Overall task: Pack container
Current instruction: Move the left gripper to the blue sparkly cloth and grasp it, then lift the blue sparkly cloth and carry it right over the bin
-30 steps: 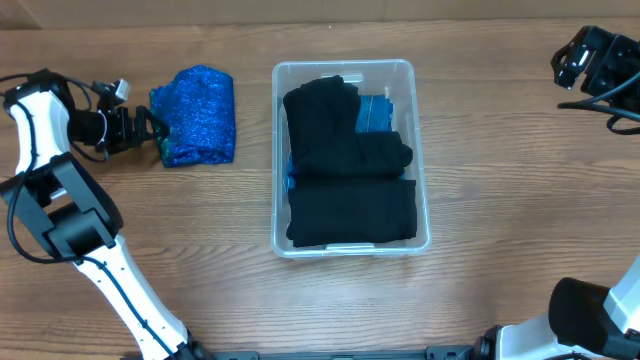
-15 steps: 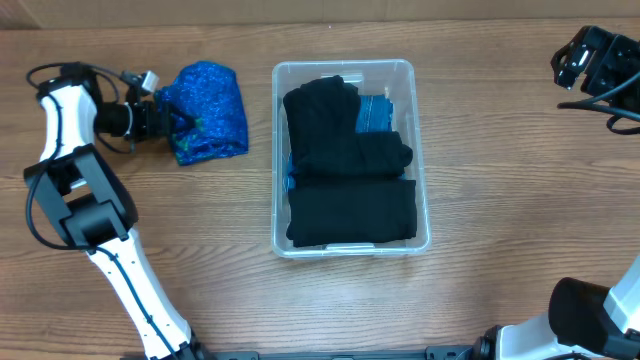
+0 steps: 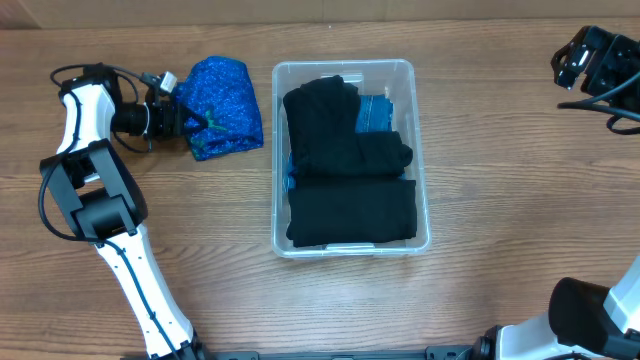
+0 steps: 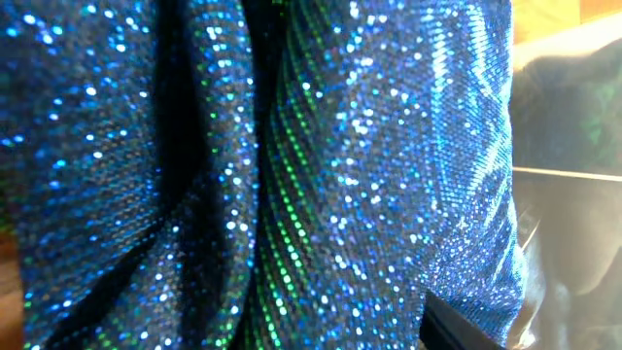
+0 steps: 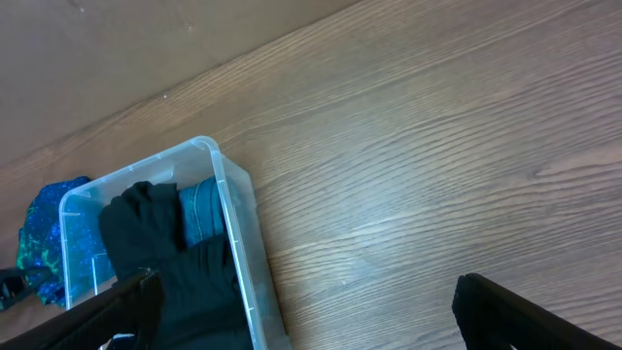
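My left tool (image 3: pixel 188 122) is closing on the sparkly blue cloth (image 3: pixel 228 105) just left of the container (image 3: pixel 345 66). Right tool (image 5: pixel 306 282) is spread.

Upper left, a blue glittering cloth bundle (image 3: pixel 228 100) with fine, green-streaked weave. Centre, a clear glossy plastic rectangular container (image 3: pixel 345 66) holds matt black folded cloth (image 3: pixel 350 205). Brown wooden table (image 3: pixel 500 180), smooth and grained.

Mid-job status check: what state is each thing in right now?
Container: upright, no lid, mostly filled.
Black clothes: folded, in the container.
Blue fabric: in the container, mostly covered.
Sequin cloth: bunched, outside the container, not yet gripped.
Left claw: closing on sequin cloth.
Right claw: open, empty.
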`<state>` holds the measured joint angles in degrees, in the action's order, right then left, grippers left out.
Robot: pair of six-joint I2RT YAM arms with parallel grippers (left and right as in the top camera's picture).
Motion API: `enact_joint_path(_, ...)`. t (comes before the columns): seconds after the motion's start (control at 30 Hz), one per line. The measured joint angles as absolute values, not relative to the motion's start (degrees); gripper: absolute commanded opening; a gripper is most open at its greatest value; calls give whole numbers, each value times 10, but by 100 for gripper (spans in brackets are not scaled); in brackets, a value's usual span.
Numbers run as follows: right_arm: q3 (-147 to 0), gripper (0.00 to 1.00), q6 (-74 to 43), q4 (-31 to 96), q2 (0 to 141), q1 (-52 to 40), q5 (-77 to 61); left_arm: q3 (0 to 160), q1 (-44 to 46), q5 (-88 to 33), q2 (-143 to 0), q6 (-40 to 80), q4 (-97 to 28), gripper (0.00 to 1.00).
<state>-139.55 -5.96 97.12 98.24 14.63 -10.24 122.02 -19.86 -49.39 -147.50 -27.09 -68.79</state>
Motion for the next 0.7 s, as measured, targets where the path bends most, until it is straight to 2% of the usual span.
enact_joint_path(0.07, -1395, 100, -60, 971, 982, 146, -102, 1220, -199, -499, -1476, -266, -690, 33)
enact_joint_path(0.1, -1395, 100, -60, 972, 982, 146, -102, 1220, -199, -502, -1476, -264, -690, 15)
enact_joint_path(0.13, -1395, 100, -60, 971, 982, 146, -103, 1220, -199, -508, -1476, -260, -692, 4)
enact_joint_path(0.53, -1395, 100, -60, 971, 982, 146, -103, 1217, -198, -531, -1462, -249, -701, 4)
enact_joint_path(0.7, -1395, 100, -60, 971, 982, 146, -103, 1211, -197, -523, -1381, -227, -705, 4)
